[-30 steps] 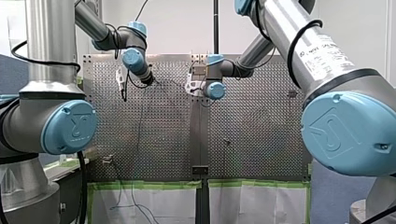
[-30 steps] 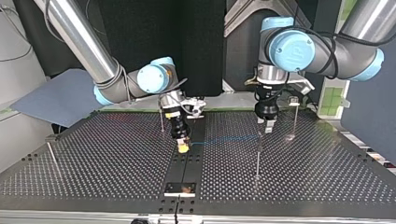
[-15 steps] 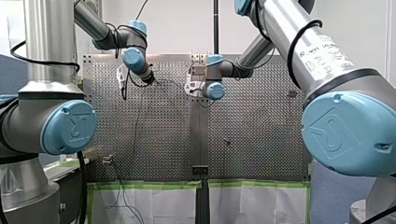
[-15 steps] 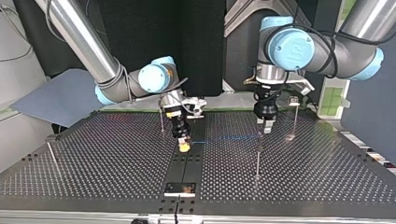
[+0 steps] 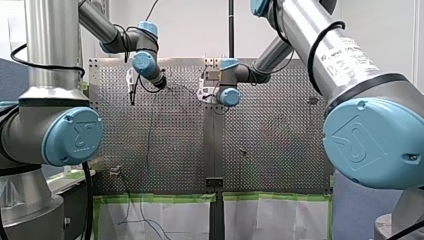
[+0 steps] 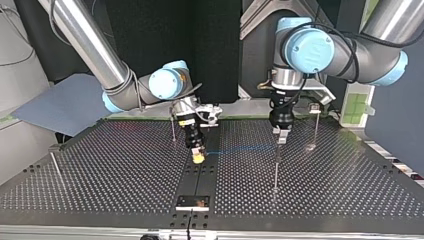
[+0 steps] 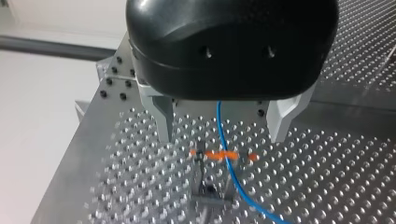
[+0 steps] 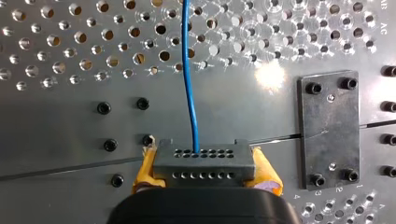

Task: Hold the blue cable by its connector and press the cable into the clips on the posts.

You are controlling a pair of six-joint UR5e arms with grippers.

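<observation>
Now the blue cable point(image 8: 189, 84) stretches just above the perforated surface point(image 6: 115, 170), from the black connector point(image 8: 204, 164) that our right claw point(image 6: 198, 157) clamps between its yellow pads point(image 8: 145, 171), across to our left claw point(image 7: 223, 126). That claw hangs wide, the cable passing between its metal fingers point(image 7: 163, 122) by the orange-marked clip point(image 7: 219, 155) atop a post point(image 6: 275, 172); we cannot tell whether it is seated.

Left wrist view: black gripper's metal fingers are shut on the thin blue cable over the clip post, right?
No. The left wrist view shows my left gripper open: the thin blue cable passes between its spread metal fingers, over the clip post.
</observation>
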